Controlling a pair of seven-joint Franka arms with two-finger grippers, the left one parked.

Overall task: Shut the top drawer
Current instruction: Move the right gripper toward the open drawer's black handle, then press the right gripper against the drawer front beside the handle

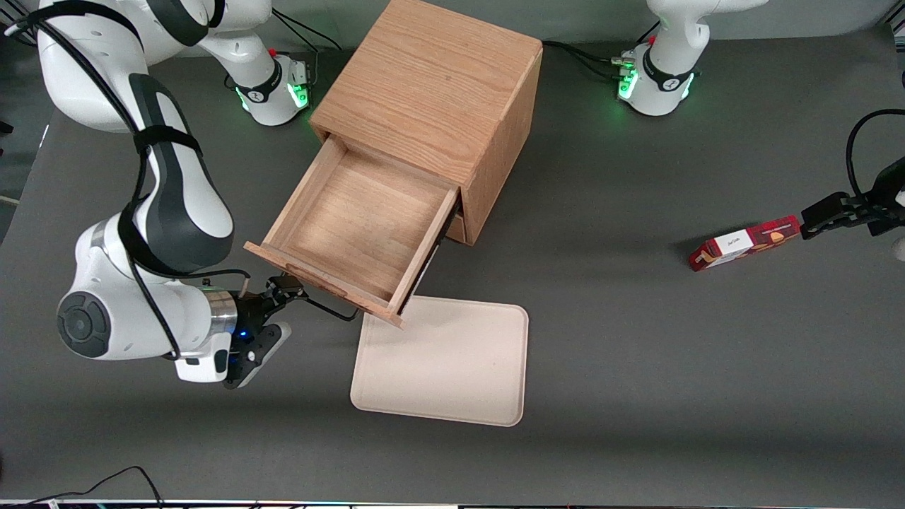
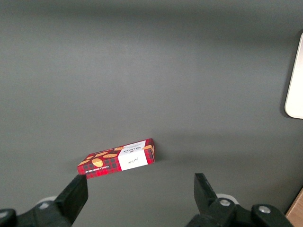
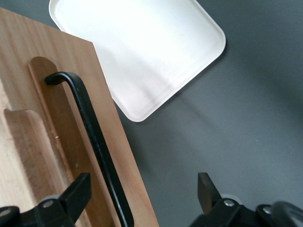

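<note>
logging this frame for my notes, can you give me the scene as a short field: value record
top drawer: light oak tray pulled far out of the boxy wooden cabinet, nothing in it
handle: black wire handle on the drawer front
gripper: right arm's black two-finger gripper, open, fingers astride the handle at the drawer front
tray: cream flat rounded tray on the table, nearer the front camera than the cabinet
box: red plaid carton toward the parked arm's end
task state: not yet closed

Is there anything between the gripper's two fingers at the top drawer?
Yes. In the right wrist view the open gripper straddles the black handle of the top drawer; part of the drawer front lies between its fingers too.
</note>
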